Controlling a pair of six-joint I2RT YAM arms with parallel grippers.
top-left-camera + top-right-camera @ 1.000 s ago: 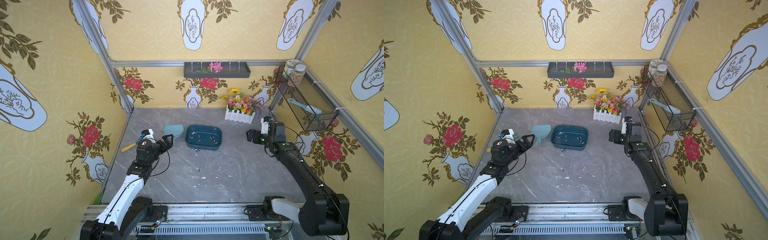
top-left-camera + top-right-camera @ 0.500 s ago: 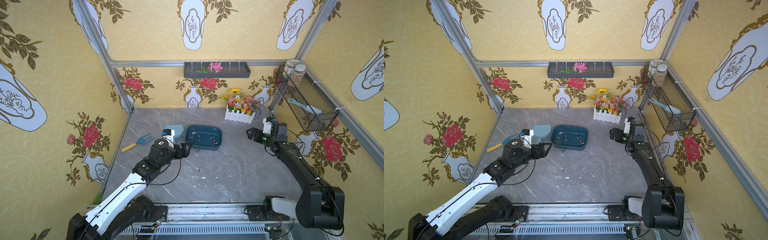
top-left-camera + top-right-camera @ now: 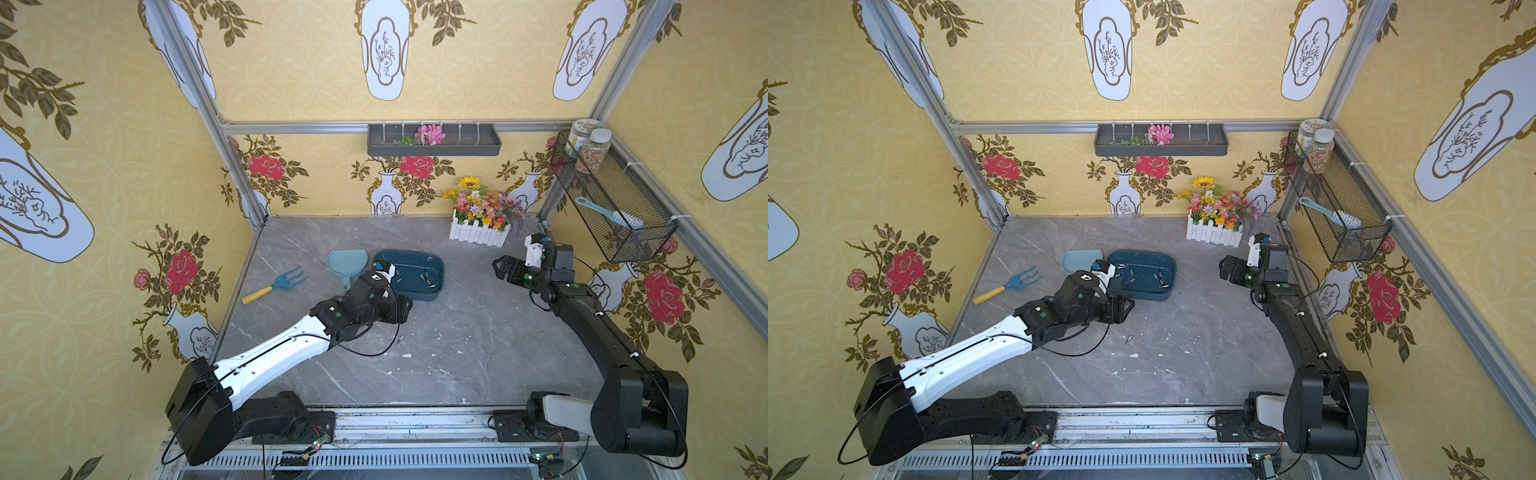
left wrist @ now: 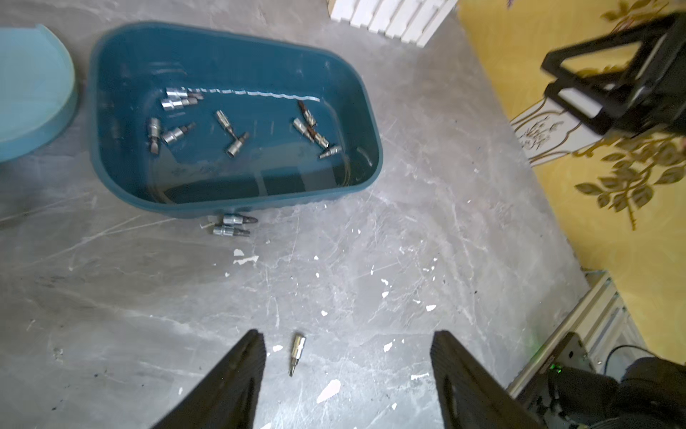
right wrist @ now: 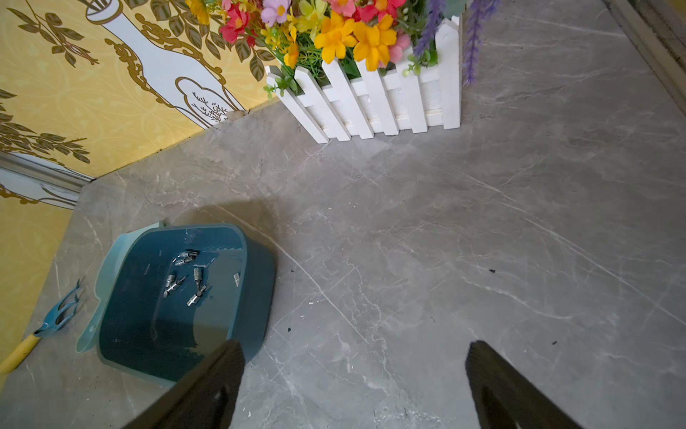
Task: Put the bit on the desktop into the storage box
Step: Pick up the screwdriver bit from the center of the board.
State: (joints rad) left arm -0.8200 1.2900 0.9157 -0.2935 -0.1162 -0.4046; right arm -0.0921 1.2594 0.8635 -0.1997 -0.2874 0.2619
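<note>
Well, we hold our left gripper [image 4: 347,338] over the desktop [image 4: 427,230], jaws apart and empty, with one bit [image 4: 297,353] lying loose between them on open marble. Two more bits [image 4: 233,225] lie just beside the storage box [image 4: 237,55], at its near wall. Our right gripper [image 5: 356,347], jaws spread wide, hangs near the white planter [image 5: 389,107].

Desktop [image 3: 478,332] (grey marble) carries storage box [image 3: 424,294], dustpan [image 3: 347,264], rake [image 3: 276,284], flower planter [image 3: 478,237] & 3 loose bits [image 4: 297,353].
</note>
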